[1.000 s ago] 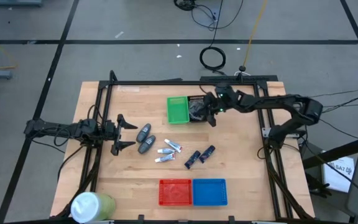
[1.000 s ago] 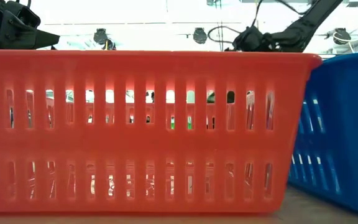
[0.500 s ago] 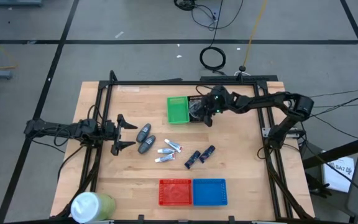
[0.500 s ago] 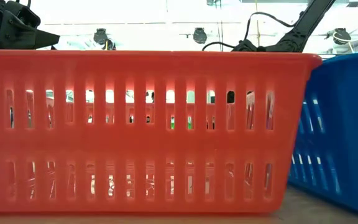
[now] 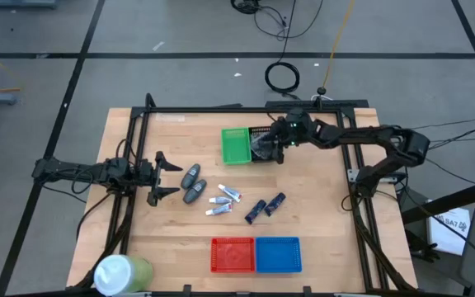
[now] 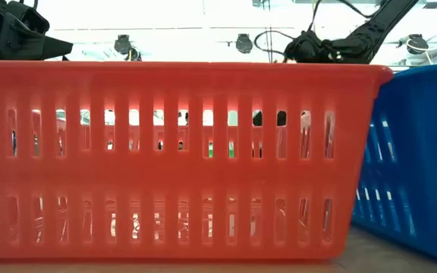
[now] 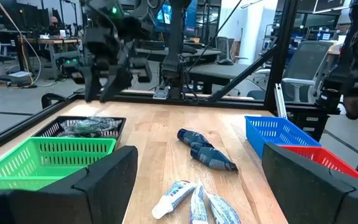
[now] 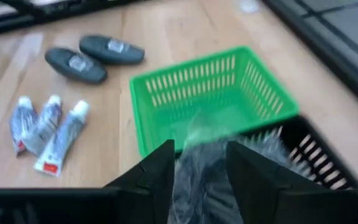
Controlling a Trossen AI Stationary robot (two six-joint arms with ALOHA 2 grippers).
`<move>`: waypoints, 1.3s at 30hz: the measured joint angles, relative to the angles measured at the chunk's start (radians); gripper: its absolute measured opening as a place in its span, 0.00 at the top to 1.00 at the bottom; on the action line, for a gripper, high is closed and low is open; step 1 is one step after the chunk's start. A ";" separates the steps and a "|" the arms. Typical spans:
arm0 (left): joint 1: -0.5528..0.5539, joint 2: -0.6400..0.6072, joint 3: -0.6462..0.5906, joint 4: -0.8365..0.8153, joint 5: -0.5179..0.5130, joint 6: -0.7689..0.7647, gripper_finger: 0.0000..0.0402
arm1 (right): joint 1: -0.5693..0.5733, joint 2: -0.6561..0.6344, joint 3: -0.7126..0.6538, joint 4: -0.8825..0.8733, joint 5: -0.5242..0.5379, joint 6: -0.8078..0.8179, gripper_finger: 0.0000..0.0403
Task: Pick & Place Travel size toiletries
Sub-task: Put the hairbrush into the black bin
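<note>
Our left fingers [image 5: 165, 175] stand wide and empty just beside the grey ovals [image 5: 192, 183], nearer than our right fingers [image 5: 275, 150], parted over the black tray [image 5: 261, 132].
</note>
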 joint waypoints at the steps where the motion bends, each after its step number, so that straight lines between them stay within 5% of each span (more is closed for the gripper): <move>1: 0.000 0.000 0.000 0.000 0.000 0.000 0.16 | 0.000 -0.009 0.024 -0.032 0.006 0.006 0.65; 8: 0.000 0.000 0.000 0.000 0.000 0.000 0.16 | 0.034 -0.020 0.319 -0.469 0.095 -0.076 0.78; 13: 0.000 0.000 0.000 0.000 0.000 0.000 0.16 | 0.072 -0.004 0.358 -0.579 0.199 -0.163 0.96; 23: 0.000 0.000 0.000 0.000 0.000 0.000 0.16 | 0.070 0.072 0.324 -0.562 0.206 -0.181 1.00; 39: 0.000 0.000 0.000 0.000 0.000 0.000 0.16 | 0.069 0.367 0.327 -0.544 0.201 -0.135 1.00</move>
